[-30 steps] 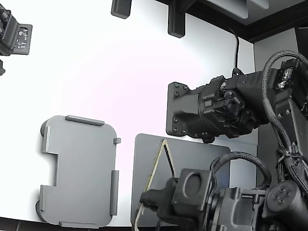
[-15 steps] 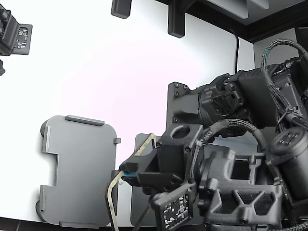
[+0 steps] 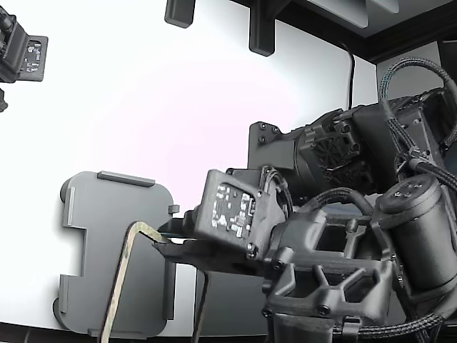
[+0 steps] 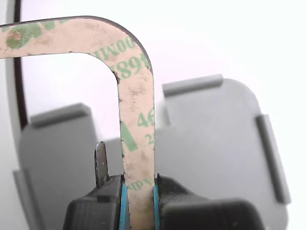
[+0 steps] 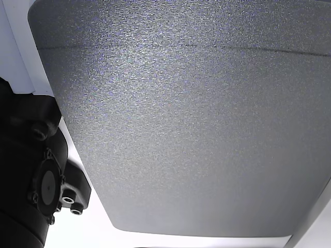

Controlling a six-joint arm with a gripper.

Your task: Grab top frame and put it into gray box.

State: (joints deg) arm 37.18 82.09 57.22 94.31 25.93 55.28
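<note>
The top frame (image 3: 120, 282), a thin beige-olive ring with rounded corners, hangs tilted in my gripper (image 3: 166, 240). It sits over the right part of the light gray box (image 3: 100, 243) in the exterior view. In the wrist view the jaws of the gripper (image 4: 138, 186) are shut on one bar of the frame (image 4: 136, 120). The gray box (image 4: 216, 143) lies below and behind it. The frame's lower end runs out of the exterior view.
The darker gray mat (image 5: 196, 129) lies on the white table, to the right of the box in the exterior view, mostly hidden by my arm. A second black arm (image 3: 307, 157) stands behind. Black fixtures (image 3: 260, 32) sit along the far edge.
My gripper has carried the frame from above the dark mat leftward to over the gray box. The wrist has turned, so the frame now hangs over the box's right side.
</note>
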